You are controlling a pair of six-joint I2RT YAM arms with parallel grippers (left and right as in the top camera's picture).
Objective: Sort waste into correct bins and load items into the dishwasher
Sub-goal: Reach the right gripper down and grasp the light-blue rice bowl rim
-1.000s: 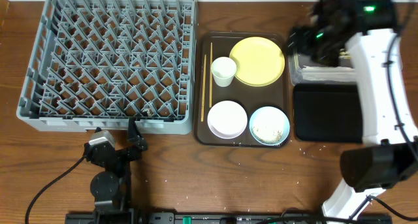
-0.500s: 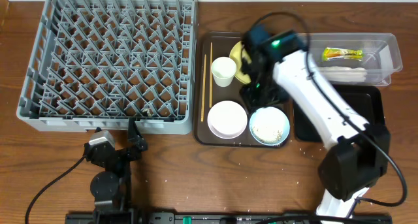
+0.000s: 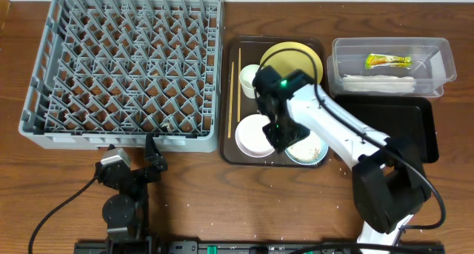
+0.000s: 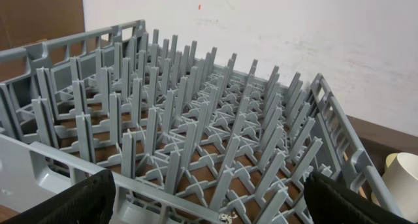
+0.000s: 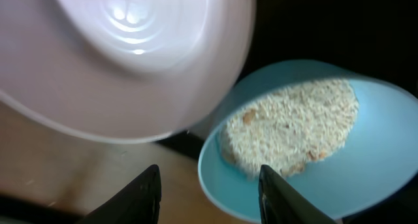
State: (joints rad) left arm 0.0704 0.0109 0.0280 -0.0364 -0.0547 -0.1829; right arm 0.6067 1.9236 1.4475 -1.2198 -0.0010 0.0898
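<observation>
R gripper point(image 5: 208, 188), jaws apart, empty, hangs over light blue bowl point(image 5: 375, 178) of rice point(image 5: 290, 126) beside white bowl point(image 5: 130, 54); L gripper point(image 4: 212, 199) wide open, empty.

White bowl point(image 5: 130, 48) and light blue bowl point(image 5: 379, 172) sit just beside each other, leaving little room between.

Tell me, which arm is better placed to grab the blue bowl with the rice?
Right. The right pincer, open, hangs over the light blue bowl; the left pincer sits by the dish rack, away from the brown tray.
</observation>
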